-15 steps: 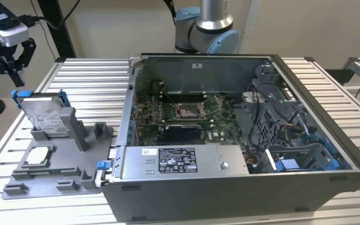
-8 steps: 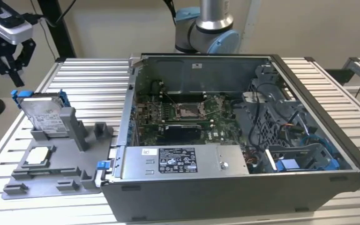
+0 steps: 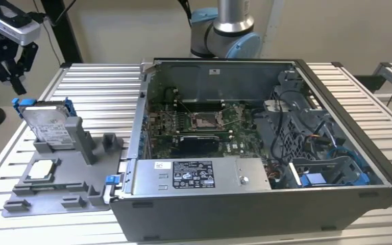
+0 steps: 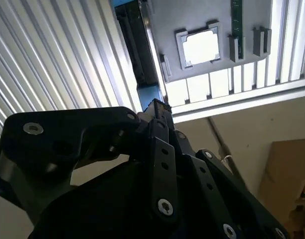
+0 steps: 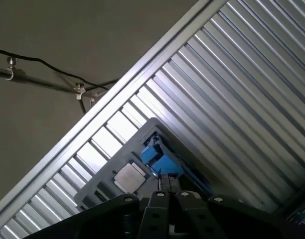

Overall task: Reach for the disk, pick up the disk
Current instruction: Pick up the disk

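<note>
The disk (image 3: 46,122), a silver hard drive with a white label and blue side rails, stands upright in a grey plastic stand (image 3: 53,191) at the exterior view's left. My gripper (image 3: 16,84) hangs in the air above and slightly left of the disk's top edge, apart from it, fingers shut on nothing. In the second wrist view the gripper (image 4: 155,104) points down at the disk's thin edge (image 4: 137,45). The first wrist view has the gripper (image 5: 165,183) just above the disk's blue rail (image 5: 160,159).
A small white-faced square chip (image 3: 43,168) lies on the stand's base. An open computer case (image 3: 332,102) occupies the middle and right of the slatted metal table (image 3: 94,87). The arm's base (image 3: 223,30) stands behind the case.
</note>
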You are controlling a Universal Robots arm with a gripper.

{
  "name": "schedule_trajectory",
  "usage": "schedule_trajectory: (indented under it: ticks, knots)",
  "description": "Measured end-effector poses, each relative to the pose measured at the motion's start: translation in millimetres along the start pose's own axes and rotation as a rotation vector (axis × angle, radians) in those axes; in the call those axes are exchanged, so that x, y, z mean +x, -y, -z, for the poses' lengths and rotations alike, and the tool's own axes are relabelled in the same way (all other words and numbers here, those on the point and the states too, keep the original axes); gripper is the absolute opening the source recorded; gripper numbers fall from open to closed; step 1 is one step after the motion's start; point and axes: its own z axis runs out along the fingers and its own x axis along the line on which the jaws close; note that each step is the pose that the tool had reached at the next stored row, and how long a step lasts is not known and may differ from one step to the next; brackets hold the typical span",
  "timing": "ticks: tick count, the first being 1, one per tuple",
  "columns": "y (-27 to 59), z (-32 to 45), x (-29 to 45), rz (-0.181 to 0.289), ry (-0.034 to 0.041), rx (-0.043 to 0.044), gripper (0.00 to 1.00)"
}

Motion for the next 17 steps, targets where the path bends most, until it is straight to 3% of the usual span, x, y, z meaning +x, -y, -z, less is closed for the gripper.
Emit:
schedule_trajectory:
  ticks: [17]
  knots:
    - [-0.3, 0.0, -0.3, 0.292, -0.0125, 0.0008, 0.00]
